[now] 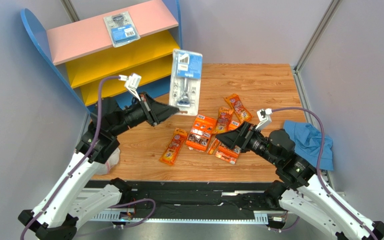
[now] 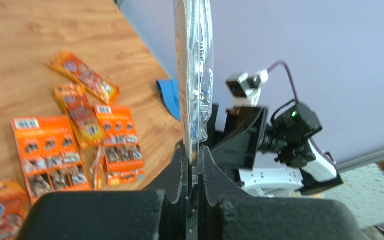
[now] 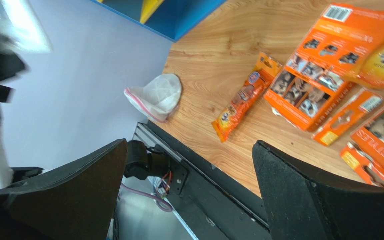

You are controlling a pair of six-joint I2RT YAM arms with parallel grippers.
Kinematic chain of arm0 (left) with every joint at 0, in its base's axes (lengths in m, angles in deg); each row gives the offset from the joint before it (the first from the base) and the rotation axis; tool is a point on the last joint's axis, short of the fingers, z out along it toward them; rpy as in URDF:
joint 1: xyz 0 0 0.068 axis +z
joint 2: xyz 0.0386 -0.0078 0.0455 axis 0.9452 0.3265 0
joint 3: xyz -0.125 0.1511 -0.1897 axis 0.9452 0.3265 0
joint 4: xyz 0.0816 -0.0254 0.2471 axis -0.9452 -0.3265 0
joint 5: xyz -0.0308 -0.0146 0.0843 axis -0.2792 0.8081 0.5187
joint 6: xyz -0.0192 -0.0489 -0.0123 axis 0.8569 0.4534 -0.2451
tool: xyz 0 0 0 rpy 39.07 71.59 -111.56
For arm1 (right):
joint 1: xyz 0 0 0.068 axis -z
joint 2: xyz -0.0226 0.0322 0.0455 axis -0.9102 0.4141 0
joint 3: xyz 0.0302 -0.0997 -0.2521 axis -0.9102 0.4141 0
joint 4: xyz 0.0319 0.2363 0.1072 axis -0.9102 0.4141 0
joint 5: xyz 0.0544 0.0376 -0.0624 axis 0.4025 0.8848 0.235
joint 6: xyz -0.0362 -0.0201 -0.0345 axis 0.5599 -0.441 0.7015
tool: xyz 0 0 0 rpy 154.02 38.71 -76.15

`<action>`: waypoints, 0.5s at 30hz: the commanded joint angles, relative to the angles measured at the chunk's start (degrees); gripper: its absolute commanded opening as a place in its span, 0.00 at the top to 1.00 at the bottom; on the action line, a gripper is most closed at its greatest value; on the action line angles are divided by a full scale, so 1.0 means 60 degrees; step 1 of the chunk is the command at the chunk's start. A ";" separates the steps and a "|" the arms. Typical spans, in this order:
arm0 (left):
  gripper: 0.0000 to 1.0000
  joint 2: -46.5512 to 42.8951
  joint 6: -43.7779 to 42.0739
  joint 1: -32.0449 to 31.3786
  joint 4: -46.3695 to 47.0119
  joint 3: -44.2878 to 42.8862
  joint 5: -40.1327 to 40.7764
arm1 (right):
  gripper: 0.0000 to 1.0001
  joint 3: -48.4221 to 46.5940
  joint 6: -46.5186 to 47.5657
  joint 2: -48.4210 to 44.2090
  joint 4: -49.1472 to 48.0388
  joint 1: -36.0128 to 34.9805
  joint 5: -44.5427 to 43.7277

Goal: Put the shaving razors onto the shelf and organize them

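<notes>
Carry step: my left claw [image 2: 194, 162] grips the clear, blue-backed blister razor pack [image 1: 186, 80]; right claw [image 3: 189, 187] hangs open, empty. Next I'd swing upper-left onto the blue-sided, pink-topped shelf [image 1: 79, 37].

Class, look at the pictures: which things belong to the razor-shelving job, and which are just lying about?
Job: shelf; blister pack on its top board; second blister pack, held by left gripper; orange razor packs.
Lying about: blue cloth; white pouch.
</notes>
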 commanded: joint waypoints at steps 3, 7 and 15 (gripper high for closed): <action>1.00 0.1384 -0.1312 0.0427 -0.2181 -0.3032 0.0339 | 0.00 0.0766 0.0082 -0.0609 0.0862 0.0031 -0.0042; 1.00 0.2177 -0.1357 0.1420 -0.2784 -0.5036 -0.0041 | 0.00 0.1103 0.0009 -0.0903 0.1023 0.0016 0.0032; 1.00 0.3904 -0.0465 0.2859 -0.3107 -0.7750 -0.0102 | 0.00 0.1295 0.0140 -0.1182 0.1376 0.0030 -0.0100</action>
